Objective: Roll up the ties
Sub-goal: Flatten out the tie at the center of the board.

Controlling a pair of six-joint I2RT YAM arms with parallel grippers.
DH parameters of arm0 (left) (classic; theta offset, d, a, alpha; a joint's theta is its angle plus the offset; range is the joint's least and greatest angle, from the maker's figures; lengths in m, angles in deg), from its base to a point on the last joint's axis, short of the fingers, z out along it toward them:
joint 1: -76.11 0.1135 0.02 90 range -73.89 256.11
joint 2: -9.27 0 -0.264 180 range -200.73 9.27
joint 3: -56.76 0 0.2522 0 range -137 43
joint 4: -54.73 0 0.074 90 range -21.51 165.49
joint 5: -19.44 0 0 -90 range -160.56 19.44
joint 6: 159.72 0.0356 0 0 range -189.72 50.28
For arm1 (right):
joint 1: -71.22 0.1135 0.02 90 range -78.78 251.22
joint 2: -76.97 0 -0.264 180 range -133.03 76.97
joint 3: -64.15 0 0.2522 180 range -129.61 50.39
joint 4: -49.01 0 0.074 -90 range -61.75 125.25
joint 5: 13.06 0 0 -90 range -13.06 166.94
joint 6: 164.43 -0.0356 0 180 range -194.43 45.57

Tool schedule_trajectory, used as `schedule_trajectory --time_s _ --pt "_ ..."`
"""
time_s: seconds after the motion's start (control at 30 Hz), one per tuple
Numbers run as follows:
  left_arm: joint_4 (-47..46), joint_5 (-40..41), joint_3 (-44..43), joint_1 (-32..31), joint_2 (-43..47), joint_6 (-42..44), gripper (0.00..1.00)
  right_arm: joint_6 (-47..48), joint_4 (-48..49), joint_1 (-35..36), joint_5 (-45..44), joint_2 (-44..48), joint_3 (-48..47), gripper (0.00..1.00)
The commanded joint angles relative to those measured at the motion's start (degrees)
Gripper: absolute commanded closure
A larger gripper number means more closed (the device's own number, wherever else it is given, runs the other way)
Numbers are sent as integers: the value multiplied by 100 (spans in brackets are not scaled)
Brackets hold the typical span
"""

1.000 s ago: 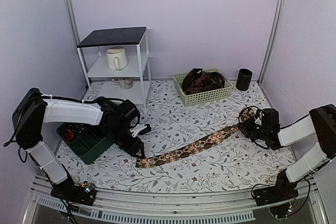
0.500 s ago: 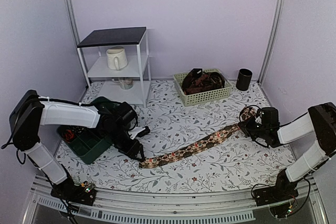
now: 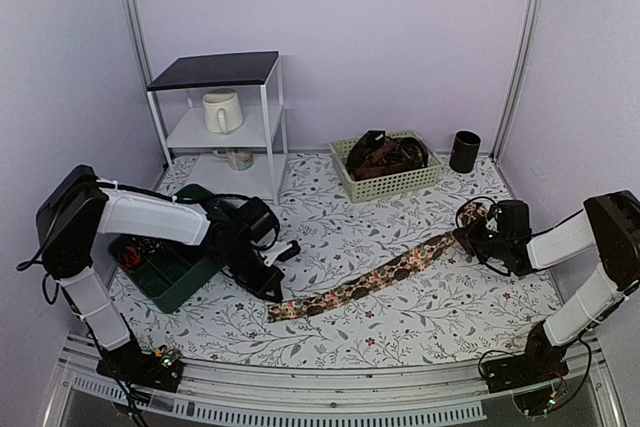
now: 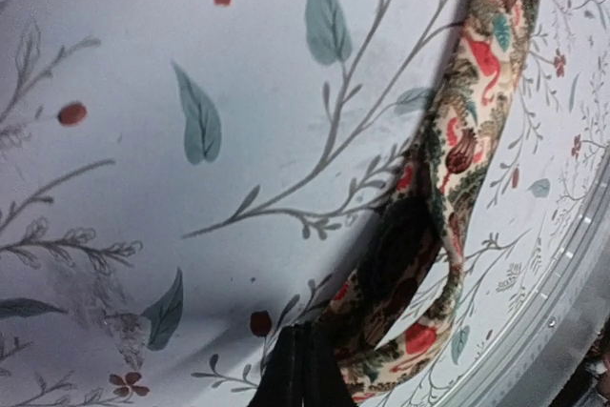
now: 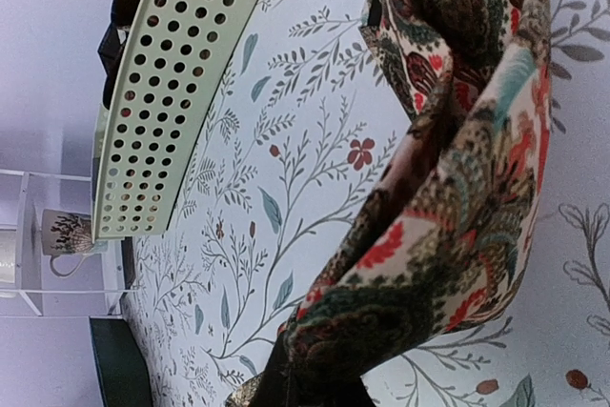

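Note:
One tie [image 3: 370, 282], dark with a red and pale floral pattern, lies stretched diagonally across the patterned table. My left gripper [image 3: 272, 289] sits at its near-left narrow end. In the left wrist view that gripper [image 4: 305, 361] has its fingers pressed together, and the tie [image 4: 467, 140] end curls up against them, apparently pinched. My right gripper [image 3: 466, 237] holds the far-right wide end. In the right wrist view the bunched tie [image 5: 457, 188] rises out of the shut gripper [image 5: 310, 393]. More ties lie heaped in the basket.
A cream perforated basket [image 3: 395, 184] stands at the back centre, its wall [image 5: 162, 92] also in the right wrist view. A black cup [image 3: 464, 151] is to its right. A white shelf [image 3: 215, 70] with a mug [image 3: 222, 110] stands back left. A dark green tray [image 3: 175, 272] lies behind the left arm.
My left gripper has shifted right along the table to the tie's narrow end and gone from open to shut there. The right arm has barely moved.

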Motion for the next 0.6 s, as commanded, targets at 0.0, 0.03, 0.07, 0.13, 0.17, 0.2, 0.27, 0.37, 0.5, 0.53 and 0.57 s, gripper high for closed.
schedule_trajectory --time_s 0.0,0.03,0.07,0.13,0.17,0.2,0.27,0.37,0.5,0.53,0.57 --pt "-290 249 -298 -128 480 698 100 -42 211 -191 181 -256 -240 95" --pt "-383 284 -298 -173 648 943 100 -55 335 -263 262 -305 -237 95" --pt "-499 312 -288 -228 835 1235 100 -84 481 -350 346 -374 -235 95" --pt "-701 501 -268 -420 1179 1896 100 -124 761 -511 528 -481 -254 95" --pt "-771 555 -270 -525 1318 2204 100 -137 865 -594 622 -525 -281 95" --pt "-835 601 -285 -606 1452 2465 100 -144 925 -659 713 -554 -331 95" --pt "-822 520 -375 -647 1625 2809 100 -112 913 -739 808 -557 -425 96" --pt "-631 809 -550 -397 1496 2384 100 -80 821 -745 757 -462 -394 96" --pt "468 967 -1125 193 774 714 79 -108 802 -748 736 -411 -302 96" --pt "520 996 -1057 175 760 326 75 -116 798 -750 743 -406 -290 96" --pt "410 868 -919 153 850 -7 73 -118 787 -744 744 -402 -285 96"
